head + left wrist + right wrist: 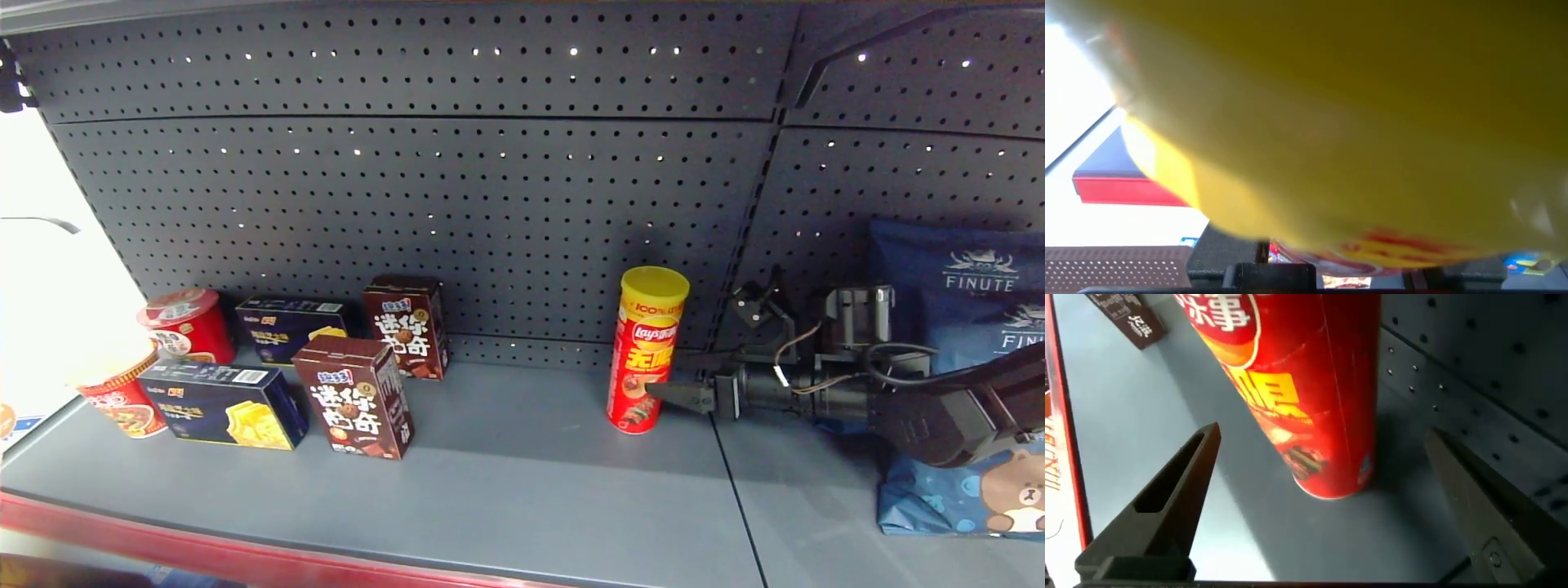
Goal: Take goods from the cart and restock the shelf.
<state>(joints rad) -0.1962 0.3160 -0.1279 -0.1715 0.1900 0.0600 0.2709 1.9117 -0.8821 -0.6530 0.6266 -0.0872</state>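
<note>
The chip can (645, 359), red with a yellow lid, stands upright on the grey shelf (531, 474) close to the pegboard back panel (490, 204). The right end effector (673, 394) is level with the can's lower part, spread wide and gripping nothing. In the right wrist view its fingers (1167, 498) stand apart from the can on either side. The right arm (922, 408) lies nearly horizontal, low over the shelf, in front of blue bags (955, 278).
</note>
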